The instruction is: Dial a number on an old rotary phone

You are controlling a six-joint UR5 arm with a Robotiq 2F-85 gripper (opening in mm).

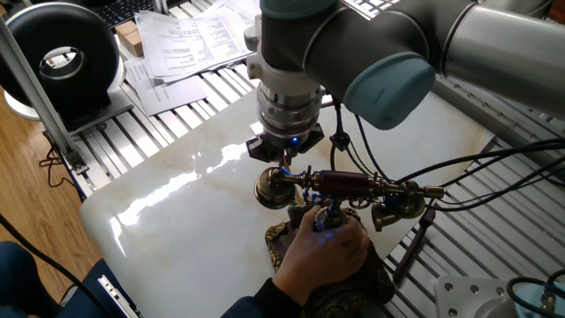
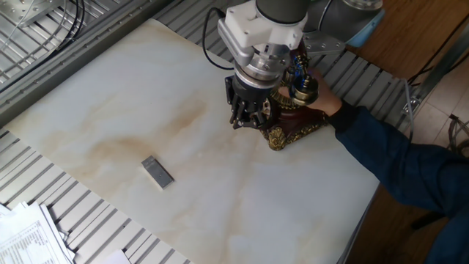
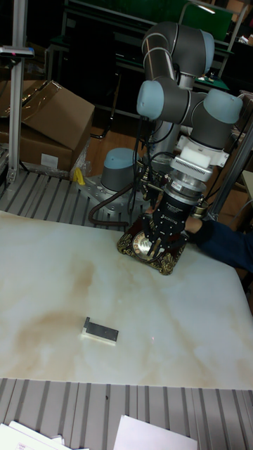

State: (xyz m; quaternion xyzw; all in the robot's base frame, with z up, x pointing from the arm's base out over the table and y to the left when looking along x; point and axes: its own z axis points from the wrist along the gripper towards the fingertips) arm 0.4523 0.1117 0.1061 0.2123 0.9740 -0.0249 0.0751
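The old rotary phone (image 1: pixel 328 187) is a small ornate brass set near the marble table's edge, its maroon-barred handset lying across the cradle. A person's hand (image 1: pixel 322 252) holds its base. My gripper (image 1: pixel 284 161) hangs just above the handset's brass cup, pointing down, fingers closed on a thin pale stick. In the other fixed view my gripper (image 2: pixel 245 119) covers the front of the phone (image 2: pixel 287 132). The tall view shows my gripper (image 3: pixel 157 242) with its tip at the round dial of the phone (image 3: pixel 144 245).
A small grey block (image 2: pixel 157 171) lies alone on the marble slab (image 2: pixel 110 110). The person's blue-sleeved arm (image 2: pixel 399 172) reaches in from the right. Dark cables (image 1: pixel 481 177) trail beside the phone. Papers (image 1: pixel 190 40) and a black round device (image 1: pixel 62 57) sit beyond the slab.
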